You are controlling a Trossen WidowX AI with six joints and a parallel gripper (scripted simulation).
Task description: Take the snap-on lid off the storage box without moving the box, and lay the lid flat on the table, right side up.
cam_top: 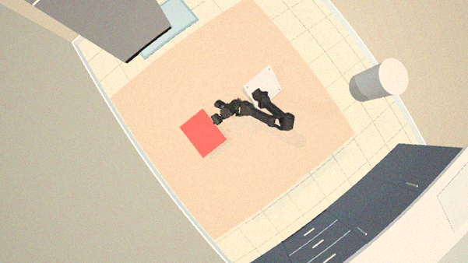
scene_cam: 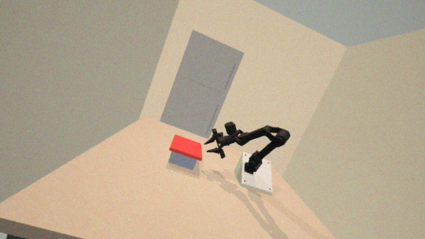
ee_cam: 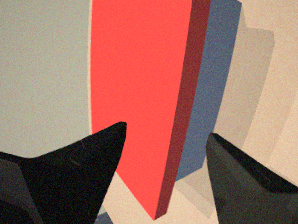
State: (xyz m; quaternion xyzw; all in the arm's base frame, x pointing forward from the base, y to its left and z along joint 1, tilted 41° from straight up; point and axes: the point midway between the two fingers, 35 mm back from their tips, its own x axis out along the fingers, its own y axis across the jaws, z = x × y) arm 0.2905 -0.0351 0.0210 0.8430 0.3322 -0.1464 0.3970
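The storage box (scene_cam: 181, 160) (ee_cam: 214, 76) is blue-grey and stands on the tan table (cam_top: 242, 177) (scene_cam: 128, 199). Its red snap-on lid (cam_top: 203, 132) (scene_cam: 186, 146) (ee_cam: 143, 76) sits on top and overhangs the box. In the top view the lid hides the box. My gripper (cam_top: 215, 120) (scene_cam: 207, 147) (ee_cam: 166, 129) is open and empty. It hovers just off the lid's edge nearest the arm, at about lid height, with the fingers pointing at that edge. In the wrist view the lid's near corner lies between the two dark fingertips, not touching them.
The arm's white base plate (cam_top: 266, 79) (scene_cam: 257, 179) stands on the table close behind the gripper. Off the table are a grey cylinder (cam_top: 377, 80), dark drawer cabinets (cam_top: 340, 217), a grey door (scene_cam: 201, 83) and a light-blue mat (cam_top: 178, 15).
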